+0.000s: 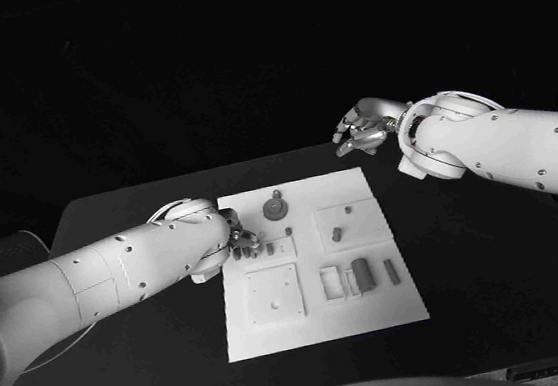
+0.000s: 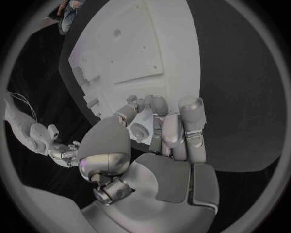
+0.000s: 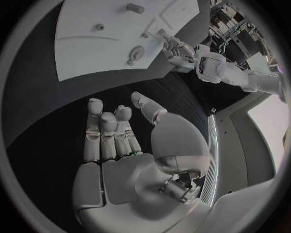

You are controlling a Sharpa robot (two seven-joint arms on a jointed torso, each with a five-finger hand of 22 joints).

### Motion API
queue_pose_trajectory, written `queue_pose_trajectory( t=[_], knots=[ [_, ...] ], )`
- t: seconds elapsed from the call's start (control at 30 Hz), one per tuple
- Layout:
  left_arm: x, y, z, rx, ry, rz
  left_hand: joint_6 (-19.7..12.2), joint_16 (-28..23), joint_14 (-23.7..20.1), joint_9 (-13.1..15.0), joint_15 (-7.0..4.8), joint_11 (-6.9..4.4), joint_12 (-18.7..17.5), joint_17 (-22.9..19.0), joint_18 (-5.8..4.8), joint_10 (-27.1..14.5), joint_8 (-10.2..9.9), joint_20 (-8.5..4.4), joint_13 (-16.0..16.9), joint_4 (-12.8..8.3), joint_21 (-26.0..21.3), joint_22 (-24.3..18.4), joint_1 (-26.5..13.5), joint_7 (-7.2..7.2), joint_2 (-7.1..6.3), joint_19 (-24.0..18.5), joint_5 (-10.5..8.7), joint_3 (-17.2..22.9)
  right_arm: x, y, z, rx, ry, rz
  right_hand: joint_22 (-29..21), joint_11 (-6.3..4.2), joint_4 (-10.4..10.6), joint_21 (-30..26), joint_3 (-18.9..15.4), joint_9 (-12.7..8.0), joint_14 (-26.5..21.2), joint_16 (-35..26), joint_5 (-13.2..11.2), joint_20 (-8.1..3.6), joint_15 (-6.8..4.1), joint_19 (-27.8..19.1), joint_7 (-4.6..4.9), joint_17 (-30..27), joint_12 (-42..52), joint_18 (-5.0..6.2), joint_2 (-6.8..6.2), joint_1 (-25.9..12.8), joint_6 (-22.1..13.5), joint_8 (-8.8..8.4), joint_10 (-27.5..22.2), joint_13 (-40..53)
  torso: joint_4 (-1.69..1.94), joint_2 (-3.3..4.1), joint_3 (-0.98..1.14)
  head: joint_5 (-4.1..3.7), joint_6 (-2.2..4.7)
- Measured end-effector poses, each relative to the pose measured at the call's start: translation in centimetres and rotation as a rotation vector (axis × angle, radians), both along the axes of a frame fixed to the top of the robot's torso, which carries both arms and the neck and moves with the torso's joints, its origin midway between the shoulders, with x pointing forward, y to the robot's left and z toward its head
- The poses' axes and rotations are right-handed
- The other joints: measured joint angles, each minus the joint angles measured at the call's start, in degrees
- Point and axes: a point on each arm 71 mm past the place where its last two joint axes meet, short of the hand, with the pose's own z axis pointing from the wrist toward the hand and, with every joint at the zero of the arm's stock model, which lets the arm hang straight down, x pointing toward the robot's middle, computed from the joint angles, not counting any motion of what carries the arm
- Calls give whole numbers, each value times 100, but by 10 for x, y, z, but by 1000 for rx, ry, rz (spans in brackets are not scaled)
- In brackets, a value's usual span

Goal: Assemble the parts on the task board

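the board lies in the middle of the surface, its long sides running from the near edge toward the far edge. the left robot hand is down on the board's left edge, about halfway along it, fingers bent onto a small part at a raised square block there. in the left wrist view the fingertips close around that pale round piece, so it looks pinched, though whether it is already seated in the block i cannot tell.

the right robot hand hangs above the surface past the board's far right corner, well apart from the board, fingers loosely spread and grasping nothing.

other parts lie free: a round knobbed piece near the far edge, a short peg on a square plate right of centre, and long bars by the right edge.

my reading: the step in hand is fitting the left-edge part. next calls for a straight press down, then a clean release without tipping it.
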Motion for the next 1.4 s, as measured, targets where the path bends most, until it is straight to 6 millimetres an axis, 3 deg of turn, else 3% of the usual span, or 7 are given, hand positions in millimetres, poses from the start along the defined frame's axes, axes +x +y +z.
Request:
queue_pose_trajectory(
  t=[0.37,0.47,0.57,0.67,0.8,1.23,1.4],
  knots=[
    [1,2,0,3,-2,3,-4,0,-9,-10,-9,0,23,3,0,-3,21,-21,-5,63,0,6,-76,-5,-76,0,-189,0,0,-1,0,0,0,-2,0,-1,0,0,0,0,-1,0,0,0,2,0,0,0,0,0,0,0,0,0,1,0,0,-1,0,-1,-2],
    [1,2,0,4,-2,3,-10,0,-11,-20,-11,-8,23,4,0,-12,21,-31,-5,200,-22,6,-121,-10,-157,-11,-545,19,0,-1,0,0,0,-1,0,-1,0,0,0,0,-1,0,0,0,2,0,0,0,0,0,0,0,0,0,1,0,0,-1,1,-1,-2],
    [1,1,0,4,-2,3,-30,3,-19,-27,-19,-8,45,20,0,-14,44,-31,-5,361,-22,6,-167,5,-319,-11,-1074,40,0,-1,0,0,0,-1,0,-1,0,0,0,0,-1,0,0,0,3,0,0,0,0,0,0,0,0,0,1,0,0,-1,1,0,-2],
    [1,2,0,4,-2,3,-78,46,-20,-27,-20,-12,68,45,0,-18,77,-43,-5,266,-22,29,-268,-6,-243,1,-1093,-337,0,-1,0,0,0,-1,0,-1,0,0,0,0,-2,0,0,0,3,0,0,0,0,0,0,0,0,0,1,0,0,-1,0,0,-5],
    [1,1,0,3,-2,4,-85,46,-39,-44,-39,-18,68,47,-2,-27,77,-73,-5,338,-51,32,-339,-2,-274,-10,-1505,-508,0,-1,0,0,0,-1,0,-1,0,0,0,0,-7,0,0,0,9,0,0,0,0,0,0,0,0,0,1,0,0,-1,-1,-4,-14],
    [1,9,1,-3,-13,23,-131,15,-89,-58,-15,-10,68,-76,-2,-53,77,-72,-16,497,-86,28,-371,-23,-397,-12,-1561,-481,0,-1,0,-1,0,-2,0,-2,0,0,0,-5,-21,0,0,0,-1,0,0,0,0,0,0,0,0,0,2,-4,0,-1,0,-9,-9],
    [-3,17,2,-16,-16,38,-271,-94,-227,-75,1,61,68,-190,-29,-208,53,-101,-17,465,-136,17,-205,-5,-236,-85,-1561,-563,-1,-2,-2,-1,4,-3,0,-2,0,0,0,-5,-21,0,0,0,-1,0,0,1,0,0,0,0,0,0,2,-4,-1,-2,-1,-16,13]
  ],
)
